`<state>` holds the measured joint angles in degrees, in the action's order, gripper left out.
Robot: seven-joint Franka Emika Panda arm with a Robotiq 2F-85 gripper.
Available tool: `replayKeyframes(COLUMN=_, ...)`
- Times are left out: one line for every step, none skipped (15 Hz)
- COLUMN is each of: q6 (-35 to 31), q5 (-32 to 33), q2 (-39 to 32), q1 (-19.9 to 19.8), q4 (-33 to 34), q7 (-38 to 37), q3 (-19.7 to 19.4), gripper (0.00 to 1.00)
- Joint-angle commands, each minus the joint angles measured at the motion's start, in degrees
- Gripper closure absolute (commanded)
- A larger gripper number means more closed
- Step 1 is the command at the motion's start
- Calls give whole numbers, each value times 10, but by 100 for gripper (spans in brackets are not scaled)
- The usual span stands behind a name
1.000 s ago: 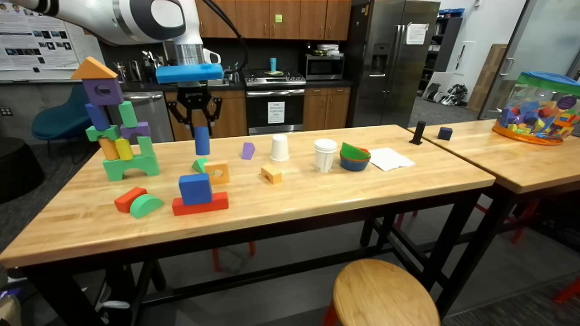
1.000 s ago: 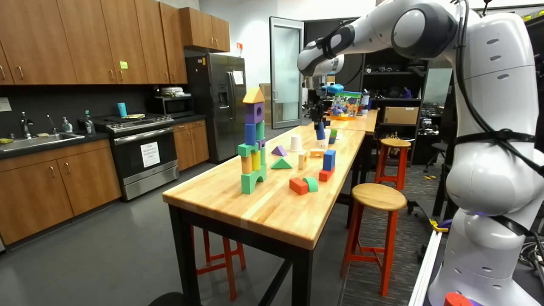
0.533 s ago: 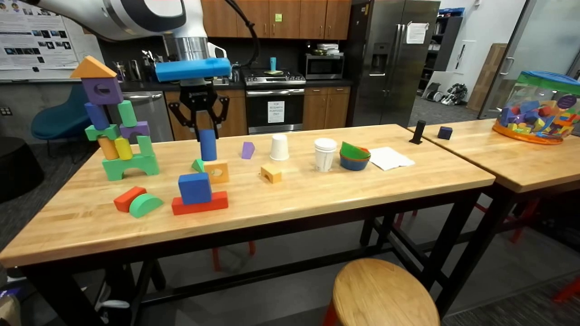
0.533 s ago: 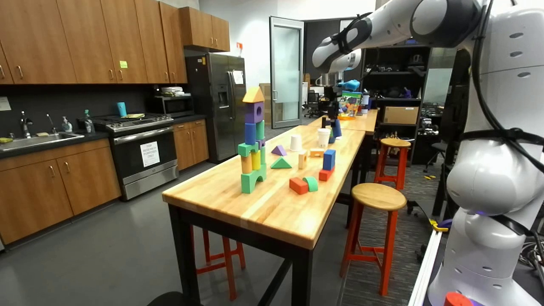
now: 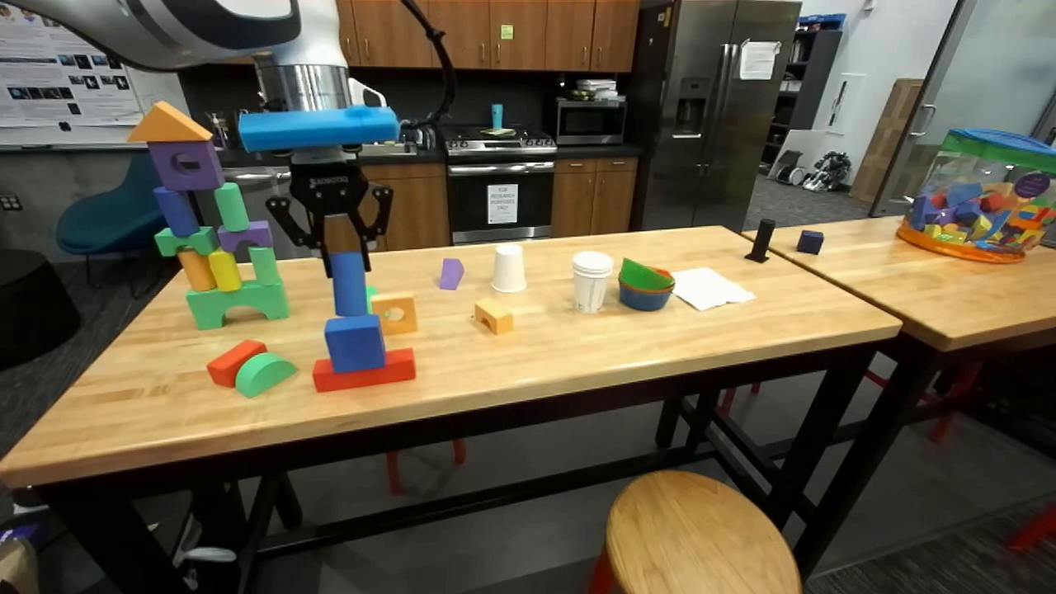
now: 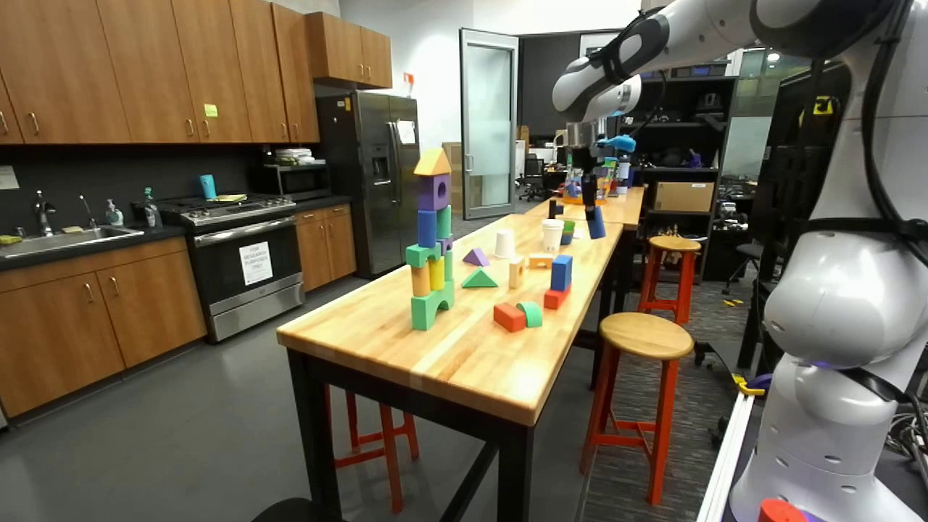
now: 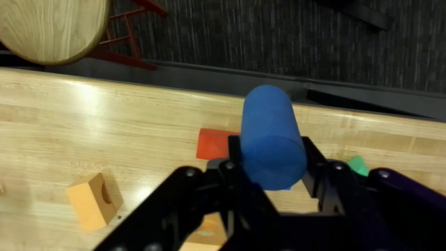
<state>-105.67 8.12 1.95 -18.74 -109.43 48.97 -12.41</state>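
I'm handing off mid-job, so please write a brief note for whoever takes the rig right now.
Gripper: shut on the blue cylinder, holding it above the table.
Where things are: blue block rests on the long red block; block tower stands with an orange triangular block on top; green half-round piece sits beside a shorter red block.
Done: blue cylinder gripped and lifted.
Left: blue cylinder not yet set down.

Two tables (image 5: 462, 363) and two wooden stool seats (image 6: 646, 335) show; one gripper (image 5: 347, 266) holds one cylinder (image 5: 350, 289), one tower (image 5: 198, 239) has ten visible blocks (image 5: 186, 167), eight more blocks (image 5: 355, 343) share its table, and there are one fridge (image 5: 709, 140), one stove (image 5: 474, 202), one microwave (image 5: 591, 123) and one tub (image 5: 982, 153)
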Motion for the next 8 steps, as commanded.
replayKeyframes(q6=-2, q5=-4, q2=55, q1=25, q4=-55, q7=2, q3=-6, gripper=83)
replayKeyframes(q6=-2, q5=-3, q2=62, q1=31, q4=-63, q7=-1, q3=-6, gripper=83)
replayKeyframes(q6=2, q5=-7, q2=68, q1=35, q4=-68, q7=0, q3=-7, gripper=83)
replayKeyframes(q6=-1, q5=-12, q2=73, q1=39, q4=-75, q7=-5, q3=-8, gripper=83)
replayKeyframes(q6=-4, q5=-26, q2=77, q1=43, q4=-79, q7=-10, q3=-9, gripper=83)
replayKeyframes(q6=-30, q5=-60, q2=87, q1=45, q4=-92, q7=-18, q3=-14, gripper=83)
replayKeyframes(q6=-42, q5=-81, q2=92, q1=47, q4=-100, q7=-23, q3=-15, gripper=83)
replayKeyframes(q6=-75, q5=-98, q2=98, q1=50, q4=-115, q7=-28, q3=-15, gripper=83)
